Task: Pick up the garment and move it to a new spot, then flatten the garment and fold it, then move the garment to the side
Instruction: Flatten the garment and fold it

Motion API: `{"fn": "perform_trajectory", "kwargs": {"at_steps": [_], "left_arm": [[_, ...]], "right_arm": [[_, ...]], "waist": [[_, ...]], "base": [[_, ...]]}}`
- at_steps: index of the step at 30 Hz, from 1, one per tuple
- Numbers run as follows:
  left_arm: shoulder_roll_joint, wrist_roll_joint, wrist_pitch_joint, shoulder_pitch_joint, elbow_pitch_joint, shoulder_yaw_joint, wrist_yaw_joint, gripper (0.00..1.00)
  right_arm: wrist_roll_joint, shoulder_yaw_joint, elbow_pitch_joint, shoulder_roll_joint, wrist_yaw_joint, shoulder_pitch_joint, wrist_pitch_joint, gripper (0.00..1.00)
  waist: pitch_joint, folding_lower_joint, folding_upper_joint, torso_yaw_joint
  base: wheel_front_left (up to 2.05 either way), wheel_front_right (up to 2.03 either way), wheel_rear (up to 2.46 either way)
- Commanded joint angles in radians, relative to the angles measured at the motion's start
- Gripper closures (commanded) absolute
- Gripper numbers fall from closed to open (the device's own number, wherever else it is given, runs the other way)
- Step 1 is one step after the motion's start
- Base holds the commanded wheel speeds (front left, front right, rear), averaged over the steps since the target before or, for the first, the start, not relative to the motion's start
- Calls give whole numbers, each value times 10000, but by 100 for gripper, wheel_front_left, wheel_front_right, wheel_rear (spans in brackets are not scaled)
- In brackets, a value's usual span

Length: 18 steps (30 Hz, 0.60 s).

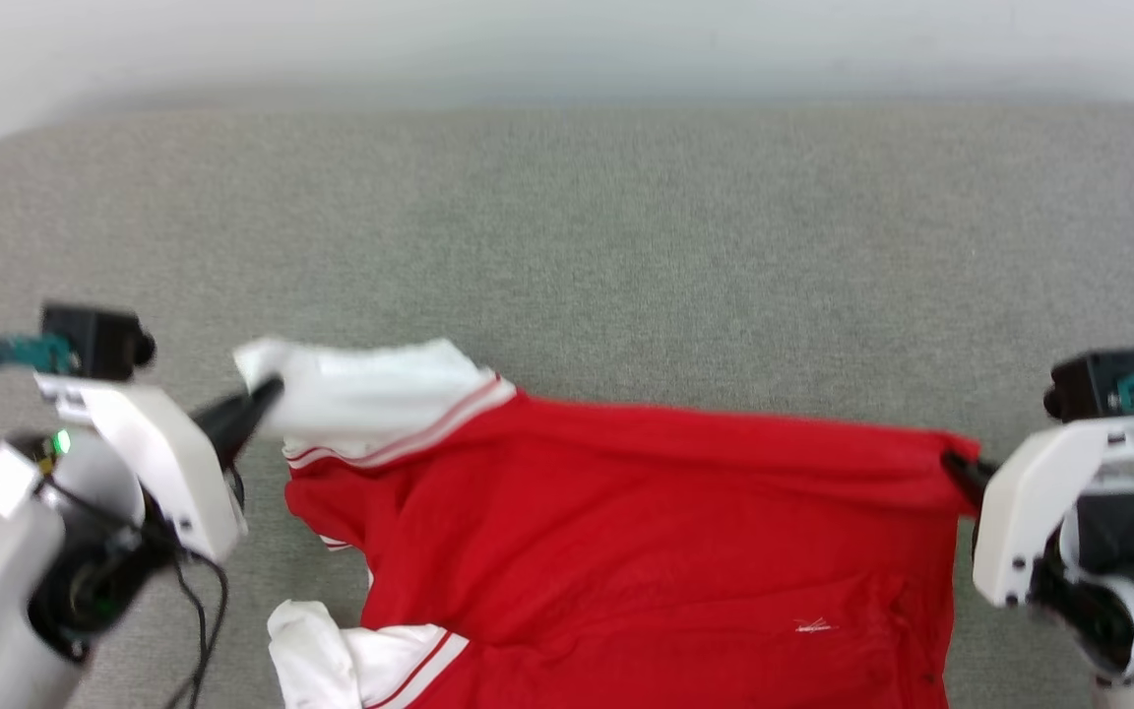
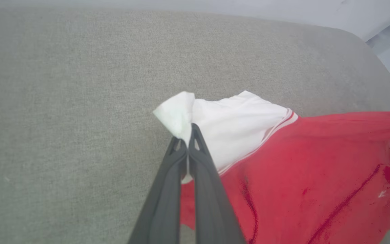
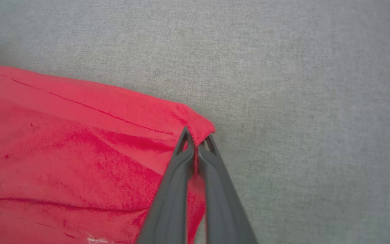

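The garment (image 1: 646, 532), red with white striped-trim sleeves, is stretched across the near part of the grey surface. My left gripper (image 1: 267, 394) is shut on the white sleeve (image 2: 229, 125) at the garment's far left corner; in the left wrist view the left gripper (image 2: 188, 135) pinches a fold of white cloth. My right gripper (image 1: 956, 468) is shut on the red corner at the far right. The right wrist view shows the right gripper (image 3: 196, 137) clamped on that red hem corner (image 3: 198, 123). A second white sleeve (image 1: 331, 655) lies bunched at the lower left.
The grey fabric surface (image 1: 626, 246) stretches wide beyond the garment, ending at a pale wall (image 1: 567, 39) at the back. Its rounded corner (image 2: 367, 44) shows in the left wrist view. A black cable (image 1: 203, 611) hangs by my left arm.
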Motion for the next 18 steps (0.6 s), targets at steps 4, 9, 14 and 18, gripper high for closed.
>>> {"fn": "perform_trajectory", "kwargs": {"at_steps": [4, 9, 14, 18], "left_arm": [[-12, -360, -414, 1634, -480, -44, 530, 100], [-18, -699, -911, 3058, -800, 23, 1002, 100], [175, -745, -1406, 4586, -1330, -20, 1621, 100], [93, -589, -1494, 5040, -1356, -206, 1915, 100]], "right_arm": [[253, -300, -72, 147, -5, 1117, -246, 100], [433, -665, -38, 345, -5, 2036, -522, 100], [501, -834, 165, 553, -5, 2859, -1029, 100], [603, -808, 451, 737, -5, 3204, -1420, 97]], "waist": [[-690, 1, -1, 202], [-967, 1, -1, 297], [-1216, 1, -1, 284], [-1263, 1, -1, 312]], "base": [[0, 0, 0], [0, 0, 0], [0, 0, 0], [0, 0, 0]]}}
